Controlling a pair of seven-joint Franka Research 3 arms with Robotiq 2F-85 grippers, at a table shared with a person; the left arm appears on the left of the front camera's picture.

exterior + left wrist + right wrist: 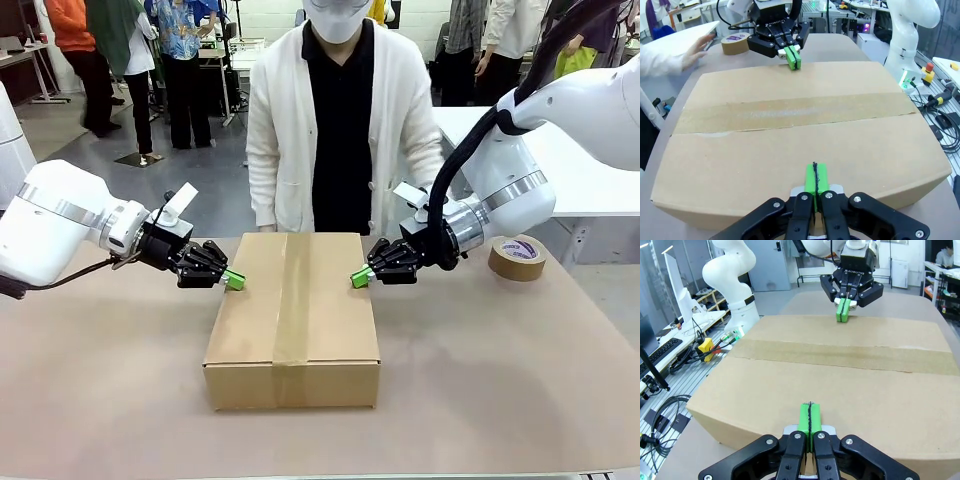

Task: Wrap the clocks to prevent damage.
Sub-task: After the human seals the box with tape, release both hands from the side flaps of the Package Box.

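Observation:
A brown cardboard box (292,320) sits mid-table, its top seam sealed by a strip of brown tape (291,300); whatever is inside is hidden. My left gripper (232,280) is shut, green pads together, with the tip at the box's left top edge. In the left wrist view the shut pads (815,180) rest over the near edge of the box (800,130). My right gripper (361,277) is also shut, with its tip at the right top edge. The right wrist view shows its pads (810,421) over the box (840,375). Neither gripper holds anything.
A roll of brown tape (517,257) lies at the far right of the table. A person in a white cardigan (340,130) stands at the far side behind the box, one hand (697,47) near the tape roll (736,43).

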